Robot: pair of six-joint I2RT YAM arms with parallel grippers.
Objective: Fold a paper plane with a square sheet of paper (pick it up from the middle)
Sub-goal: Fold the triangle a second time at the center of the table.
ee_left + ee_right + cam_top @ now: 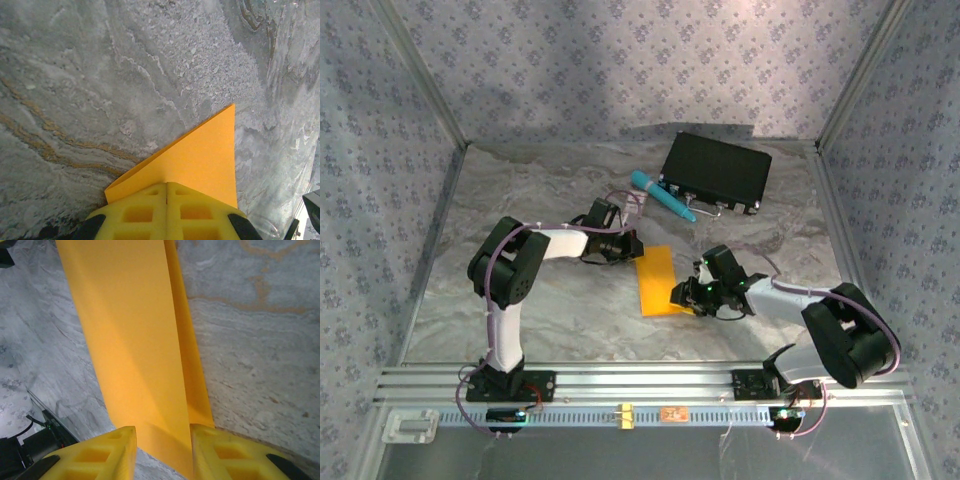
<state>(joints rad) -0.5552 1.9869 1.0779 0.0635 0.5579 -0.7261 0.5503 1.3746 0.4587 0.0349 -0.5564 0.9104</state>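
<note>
- right wrist view: right gripper [162,434], fingers apart, straddles near end of the square sheet of paper [135,340], folded narrow.
- left gripper [166,185], fingers together, rests on its far end.
- judged step: centre crease set; next, fold far corners inward.

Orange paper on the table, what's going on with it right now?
Two arms are partway through folding the paper. It lies on the table as a folded rectangle, two layers showing in the right wrist view. The left tool is shut on its far end. The right tool is open, with a finger on each side of the near end. It is not a pointed plane yet.
</note>
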